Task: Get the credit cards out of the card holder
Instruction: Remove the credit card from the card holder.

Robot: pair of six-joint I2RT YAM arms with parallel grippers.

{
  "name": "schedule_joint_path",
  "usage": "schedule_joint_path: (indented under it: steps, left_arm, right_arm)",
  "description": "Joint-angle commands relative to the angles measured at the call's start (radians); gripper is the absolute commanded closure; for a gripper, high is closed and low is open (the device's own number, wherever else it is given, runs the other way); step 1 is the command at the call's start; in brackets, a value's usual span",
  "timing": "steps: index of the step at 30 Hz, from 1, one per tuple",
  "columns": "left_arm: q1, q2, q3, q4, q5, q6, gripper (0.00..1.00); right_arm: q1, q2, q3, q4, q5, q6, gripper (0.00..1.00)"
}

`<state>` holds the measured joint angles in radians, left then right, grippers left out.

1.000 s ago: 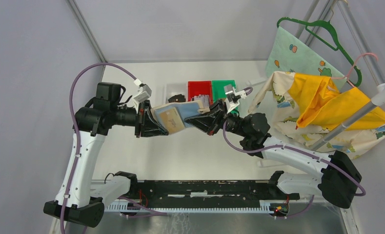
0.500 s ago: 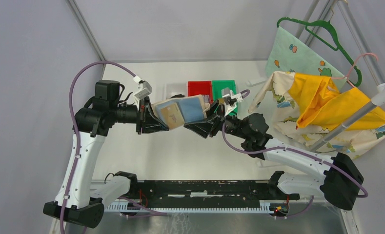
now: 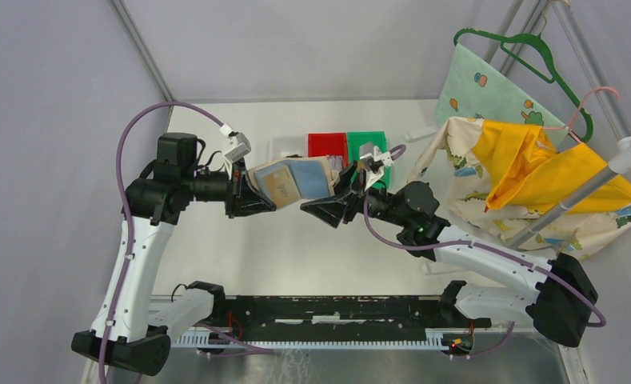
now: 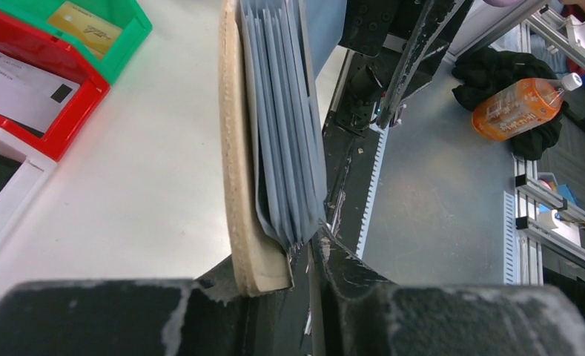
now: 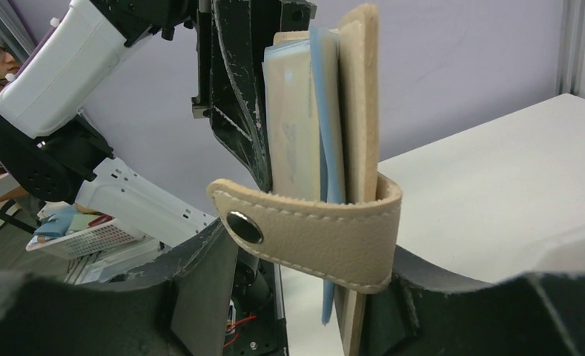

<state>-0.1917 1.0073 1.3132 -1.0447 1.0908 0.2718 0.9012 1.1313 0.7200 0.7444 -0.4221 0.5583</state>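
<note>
The left gripper (image 3: pixel 253 198) is clamping the light card holder (image 3: pixel 292 182) by its folded edge above the tabletop (image 3: pixel 296 256) as the right gripper (image 3: pixel 336 200), jaws parted, is straddling its snap tab (image 5: pixel 311 237); the slick sleeves (image 4: pixel 285 133) likely demand pinching the stiff credit cards (image 3: pixel 280 186) by an edge.

The card holder (image 5: pixel 357 111) is made of a beige, leather-like material, matt and finely grained, and pale stitching is sewn along its strap (image 5: pixel 334 248). A small snap (image 5: pixel 245 227) of polished metal is set into that strap. The sleeves (image 4: pixel 282 148) are formed of thin clear plastic, glossy and greyish. The left claw (image 4: pixel 304 259) and the right claw (image 5: pixel 311 289) are moulded in matt black plastic, scuffed and chipped pale at the edges. The tabletop (image 4: pixel 148 163) is finished white and smooth, with a faint sheen. At the upper left of the left wrist view, the red bin (image 4: pixel 74 126) and the green bin (image 4: pixel 130 33) are made of glossy plastic, and a smooth gold-tan card (image 4: pixel 85 26) is laid in the green one. At the right of the top view, soft yellow cloth (image 3: pixel 536 168) is draped.
</note>
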Motion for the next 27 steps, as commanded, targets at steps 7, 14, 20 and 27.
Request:
schedule_joint_path:
  steps: [7,14,20,27]
  left_arm:
    - [0.001,-0.011,0.048,-0.105,-0.042,0.161,0.98]
    - [0.001,-0.028,0.035,-0.181,-0.126,0.360,0.98]
    - [0.001,0.029,0.042,-0.321,-0.146,0.569,0.98]
    - [-0.002,0.064,0.039,-0.420,-0.179,0.710,0.98]
  right_arm:
    - [-0.038,-0.079,0.170,-0.340,0.090,-0.229,0.14]
    - [-0.053,-0.060,0.366,-0.661,0.031,-0.412,0.02]
    - [-0.053,0.089,0.535,-0.824,-0.166,-0.506,0.02]
    - [-0.046,0.188,0.570,-0.842,-0.300,-0.550,0.02]
